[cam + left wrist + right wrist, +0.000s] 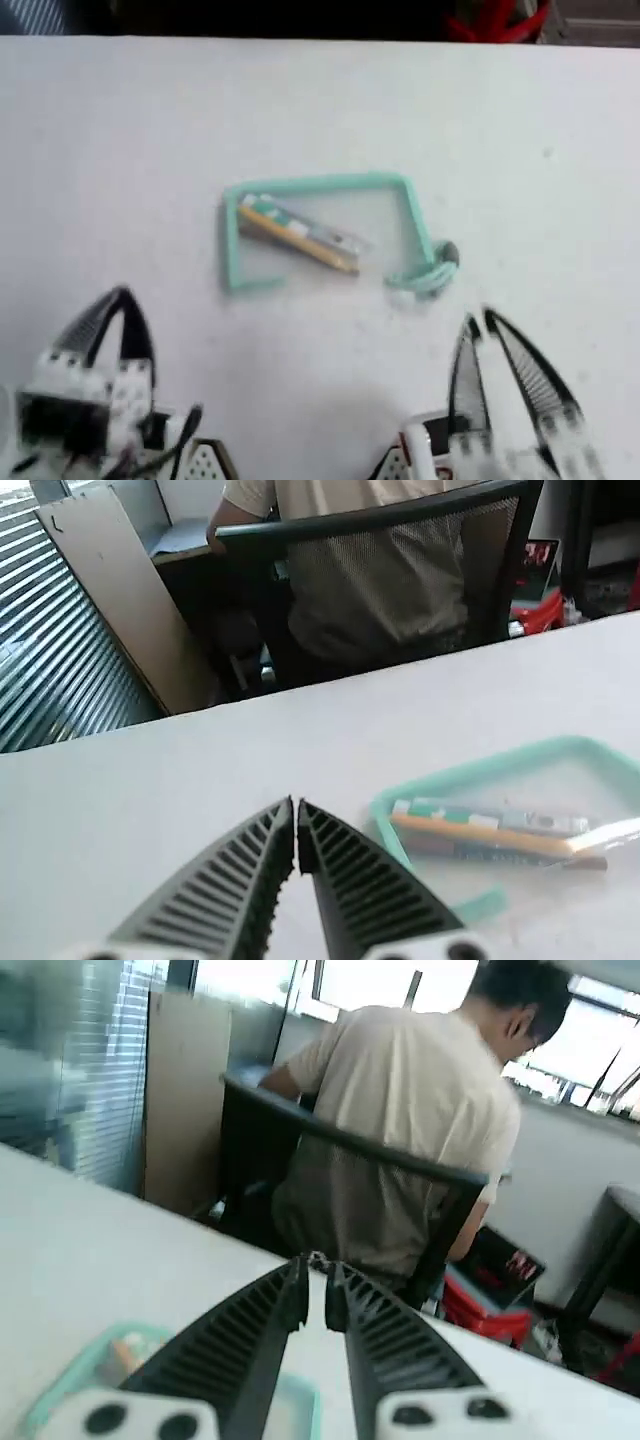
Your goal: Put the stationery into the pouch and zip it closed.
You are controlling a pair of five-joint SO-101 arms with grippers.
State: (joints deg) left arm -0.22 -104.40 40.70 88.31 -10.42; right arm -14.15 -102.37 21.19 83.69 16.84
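A clear pouch with a teal border [320, 183] lies flat at the table's middle. Inside it lie pens and other stationery [300, 232], slanted. Its dark zipper pull [447, 254] sits at the near right corner, where the teal band bunches up; along the near side the teal band shows only at the two ends. My left gripper [120, 293] rests shut and empty near the front left, well short of the pouch [470, 770] and the stationery [490, 830]. My right gripper [479, 320] stands shut just in front of the zipper pull, apart from it, off the pouch [70, 1380].
The white table [320, 100] stretches bare behind and beside the pouch. Beyond the far edge are a black mesh chair [400, 570] with a seated person and something red [495, 20].
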